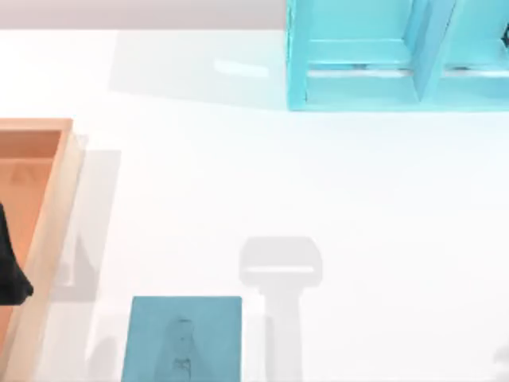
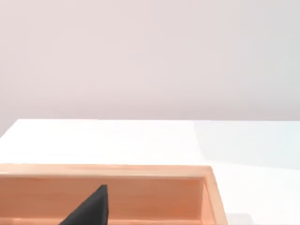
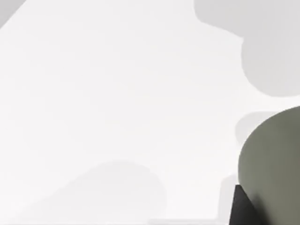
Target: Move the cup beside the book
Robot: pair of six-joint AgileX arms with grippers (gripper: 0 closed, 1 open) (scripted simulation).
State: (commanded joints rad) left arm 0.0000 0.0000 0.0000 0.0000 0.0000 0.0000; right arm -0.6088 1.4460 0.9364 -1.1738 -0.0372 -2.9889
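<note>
In our right wrist view a dark finger (image 3: 240,206) lies against the olive-grey side of the cup (image 3: 274,164), which hangs above the white table (image 3: 117,93). We judge the right fingers to be closed on the cup, though just one finger shows. The cup's shadow falls on the table below it, so it looks lifted, not resting.

On the left, a dark part of our left gripper (image 1: 9,267) sits over the orange tray (image 1: 56,199) at the table's left edge; whether its fingers are open or closed we cannot tell, and that arm looks parked.

The book (image 1: 183,338) lies flat at the near edge of the top view, left of centre. Just to its right a grey shadow of an arm falls on bare table, but the cup itself is out of that view.

To do this step well, we should keep the cup upright, bring it down on the bare table just right of the book, near its edge but not touching or overlapping the cover, and open only once the base is down.

Counted: one cup, one book, one tray, one cyan shelf (image 1: 398,56) at the far right
</note>
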